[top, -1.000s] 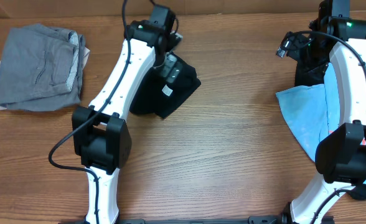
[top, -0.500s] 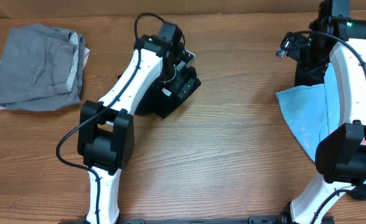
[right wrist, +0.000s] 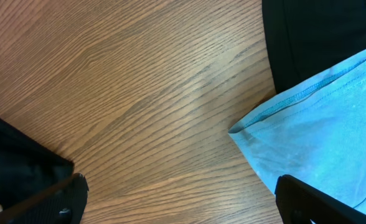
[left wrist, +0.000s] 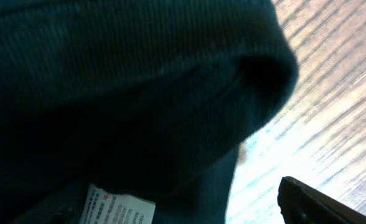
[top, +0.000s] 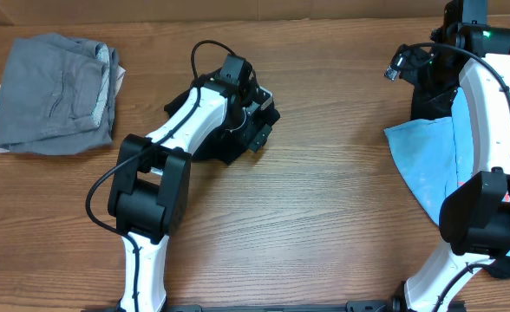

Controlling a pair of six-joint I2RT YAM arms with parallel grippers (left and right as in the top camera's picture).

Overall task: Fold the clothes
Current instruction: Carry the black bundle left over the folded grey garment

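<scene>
A black garment [top: 213,146] lies bunched at the table's middle. My left gripper [top: 257,121] is down on its right edge. In the left wrist view the black cloth [left wrist: 121,81] fills the left and middle of the frame, with a white label [left wrist: 117,204] at the bottom. My left gripper's jaws [left wrist: 183,208] stand wide apart with cloth between them. A light blue garment [top: 420,160] lies flat at the right, with its corner in the right wrist view [right wrist: 320,124]. My right gripper [right wrist: 183,190] is open and empty over bare wood, left of that corner.
A folded grey garment [top: 55,91] lies at the far left. Another black garment [top: 428,100] lies behind the blue one at the back right, also in the right wrist view [right wrist: 320,31]. Bare wood table [top: 324,199] lies between the arms.
My left arm has swung right and lowered onto the black garment, which is still bunched. The right arm has not moved.
</scene>
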